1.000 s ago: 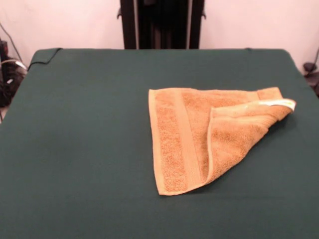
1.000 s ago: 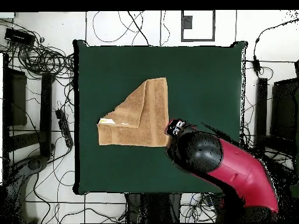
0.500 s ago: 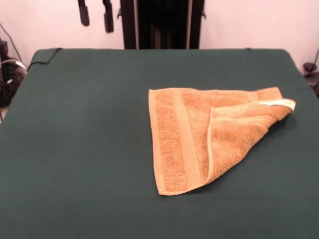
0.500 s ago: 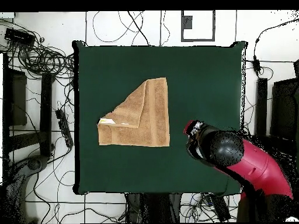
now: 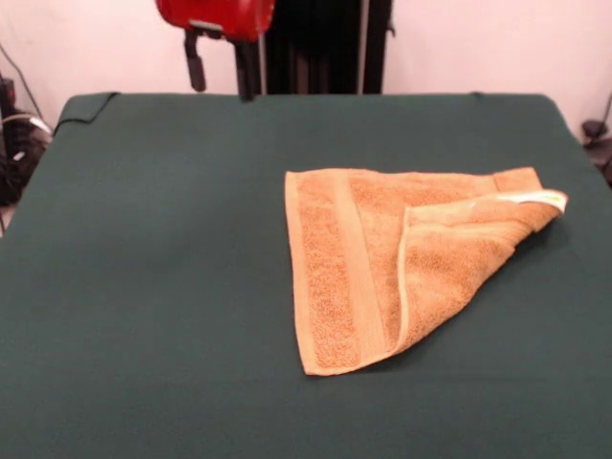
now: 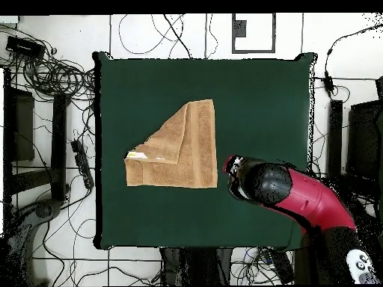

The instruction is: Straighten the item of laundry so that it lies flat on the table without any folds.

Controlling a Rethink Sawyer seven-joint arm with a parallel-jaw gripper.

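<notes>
A dark green fabric-covered surface point(image 5: 172, 287) fills most of the front view, with a pale wall behind it. An orange-tan terry towel point(image 5: 382, 263) lies right of centre. It is not flat: one corner is folded diagonally over the rest, so it makes a rough triangle with a straight edge on its left side. A flat woven band runs beside that edge. A small white label point(image 5: 531, 198) shows at the towel's far right tip. At the top left, the red arm's claw point(image 5: 222, 75) hangs above the far part of the surface, well apart from the towel. Its two dark fingers point(image 5: 195, 67) stand apart and grip nothing.

From overhead, the green surface point(image 6: 254, 97) sits on a pale floor strewn with black cables point(image 6: 52, 75). The towel point(image 6: 187, 153) lies near the middle, folded corner toward the left, label point(image 6: 137, 155) at its left edge. The red and black arm point(image 6: 299, 198) reaches in from the lower right; its end is just beside the towel's lower right corner, and it hides the claw.
</notes>
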